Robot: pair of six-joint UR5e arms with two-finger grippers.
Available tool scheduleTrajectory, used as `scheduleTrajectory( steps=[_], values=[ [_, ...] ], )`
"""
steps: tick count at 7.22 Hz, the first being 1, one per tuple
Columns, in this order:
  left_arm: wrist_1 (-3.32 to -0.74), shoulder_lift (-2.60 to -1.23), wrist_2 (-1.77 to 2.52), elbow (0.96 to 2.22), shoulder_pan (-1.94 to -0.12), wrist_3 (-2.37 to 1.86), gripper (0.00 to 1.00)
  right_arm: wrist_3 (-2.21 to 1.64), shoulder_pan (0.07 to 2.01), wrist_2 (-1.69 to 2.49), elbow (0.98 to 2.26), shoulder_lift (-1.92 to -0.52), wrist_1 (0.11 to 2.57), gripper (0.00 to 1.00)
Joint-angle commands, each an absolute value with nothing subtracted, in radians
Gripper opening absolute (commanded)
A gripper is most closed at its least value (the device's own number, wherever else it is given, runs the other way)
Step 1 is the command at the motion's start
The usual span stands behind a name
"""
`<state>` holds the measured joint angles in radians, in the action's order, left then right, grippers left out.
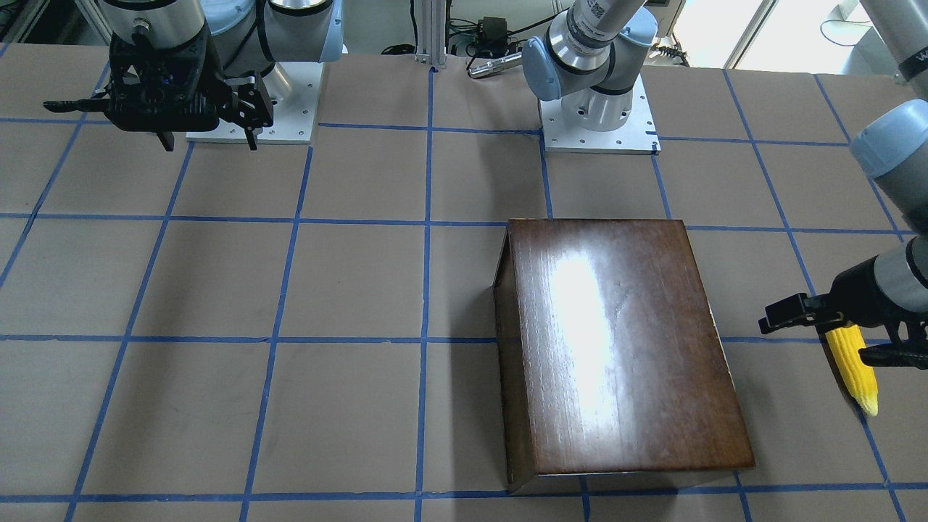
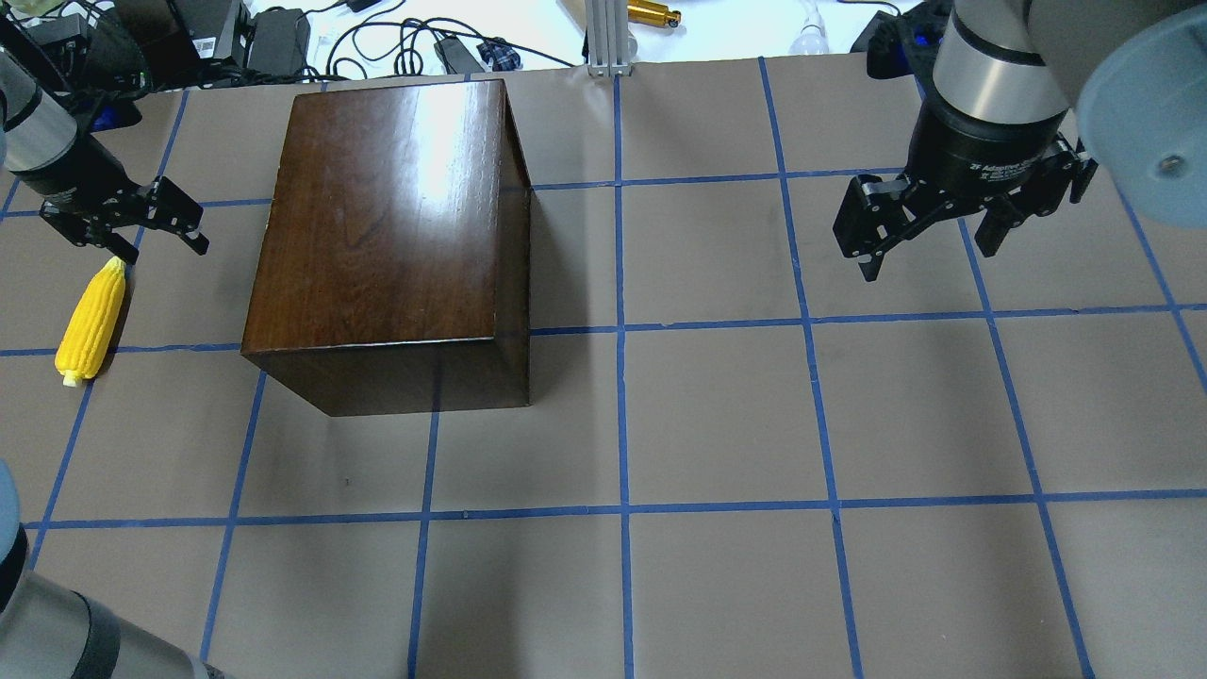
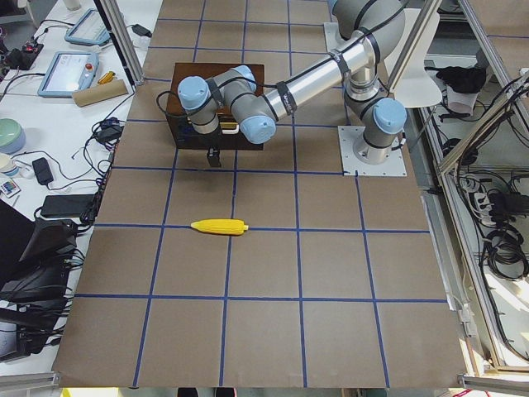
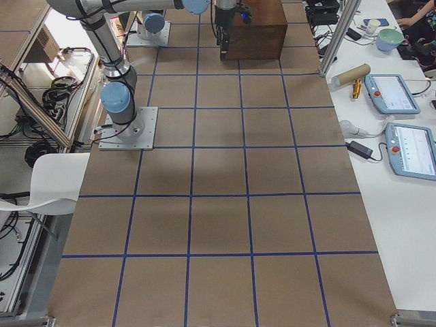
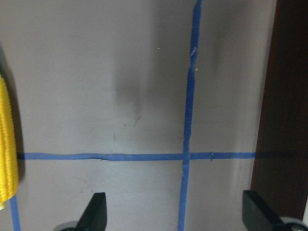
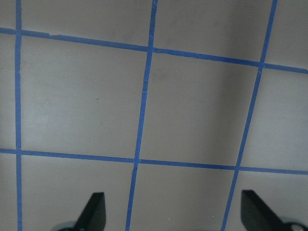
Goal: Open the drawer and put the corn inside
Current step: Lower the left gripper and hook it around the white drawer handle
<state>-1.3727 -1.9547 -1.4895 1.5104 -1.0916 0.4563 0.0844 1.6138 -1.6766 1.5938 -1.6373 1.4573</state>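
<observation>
Corn (image 1: 854, 366) lies flat on the taped table (image 1: 217, 290) beside the dark box (image 1: 616, 341) in the front-facing view. The left gripper (image 1: 813, 339) is between it and the box, jaws wide and empty. Overhead, the cob rests just off the box's side (its drawer front cannot be made out), while the right gripper (image 2: 929, 259) hangs well apart, jaws spread, holding nothing. The left wrist camera shows the cob at the frame edge, outside the fingers (image 5: 96, 211).

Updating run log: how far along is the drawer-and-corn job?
Done: nothing; no drawer stands out of the box. In hand: left tool, open, hovers by the corn on the table. Right tool open, away. Left: open drawer, grasp corn, place inside.
</observation>
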Motion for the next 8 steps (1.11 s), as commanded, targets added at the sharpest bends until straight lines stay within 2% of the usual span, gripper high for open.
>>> scheduleTrajectory(
  steps=[1,8],
  values=[
    [-1.381,-1.954,-1.294,1.522,-1.088,0.511,1.00,0.084,1.614,-1.675,1.594,-1.638,1.457,1.00],
    [-1.371,-2.003,-1.250,1.551,-1.120,0.502,1.00,0.084,1.614,-1.677,1.594,-1.637,1.457,1.00]
  ],
)
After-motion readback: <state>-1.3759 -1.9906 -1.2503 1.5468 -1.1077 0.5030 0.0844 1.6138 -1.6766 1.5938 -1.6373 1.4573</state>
